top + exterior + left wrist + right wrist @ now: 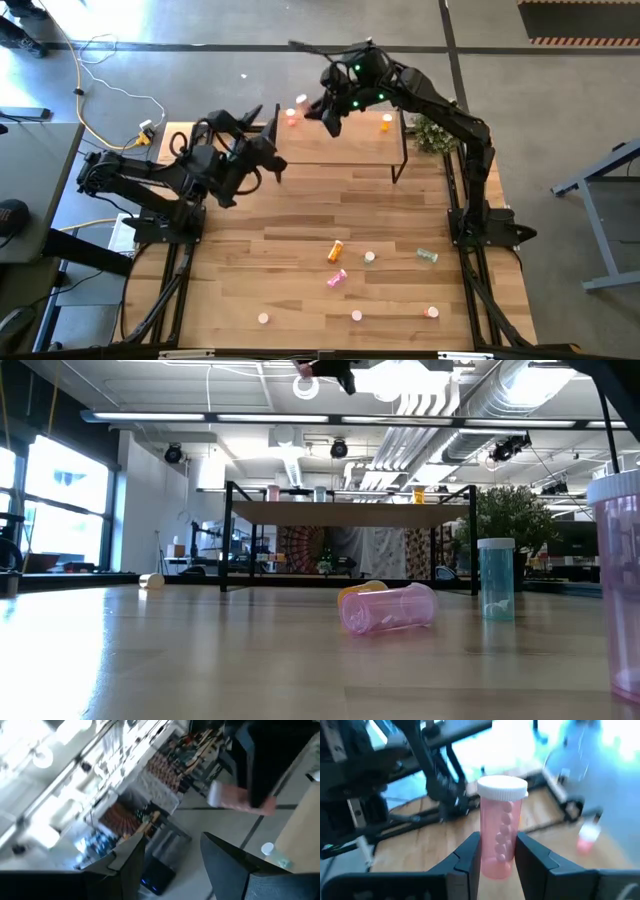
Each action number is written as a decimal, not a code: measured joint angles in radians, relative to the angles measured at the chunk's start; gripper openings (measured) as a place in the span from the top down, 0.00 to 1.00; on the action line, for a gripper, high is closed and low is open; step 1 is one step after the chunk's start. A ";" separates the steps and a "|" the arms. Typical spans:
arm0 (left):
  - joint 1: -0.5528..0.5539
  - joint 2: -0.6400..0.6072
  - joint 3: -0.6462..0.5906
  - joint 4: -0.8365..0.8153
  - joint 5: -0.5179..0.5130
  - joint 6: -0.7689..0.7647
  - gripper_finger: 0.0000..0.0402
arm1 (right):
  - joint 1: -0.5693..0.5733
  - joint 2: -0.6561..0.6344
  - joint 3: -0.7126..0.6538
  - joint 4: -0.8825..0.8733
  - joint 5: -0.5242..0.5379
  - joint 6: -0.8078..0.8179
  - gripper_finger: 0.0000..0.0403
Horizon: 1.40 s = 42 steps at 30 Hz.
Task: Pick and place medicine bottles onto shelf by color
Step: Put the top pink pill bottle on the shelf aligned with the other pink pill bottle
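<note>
The right gripper (496, 851) hangs over the shelf (340, 150), its fingers clamped on an upright pink bottle (500, 825), cap up for standing it there. The left gripper (172, 852), fingers apart and empty, waits beside the shelf.
</note>
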 joint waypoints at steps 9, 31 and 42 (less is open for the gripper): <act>0.012 0.002 0.000 -0.018 -0.048 -0.332 0.55 | -0.045 -0.001 0.000 0.310 -0.014 -0.156 0.77; 0.018 -0.031 0.000 -0.090 -0.068 -0.792 0.55 | -0.082 0.001 -0.077 0.553 0.014 -0.184 0.77; 0.018 -0.110 0.000 -0.226 -0.120 -0.830 0.55 | -0.052 0.002 -0.352 0.744 0.002 -0.111 0.77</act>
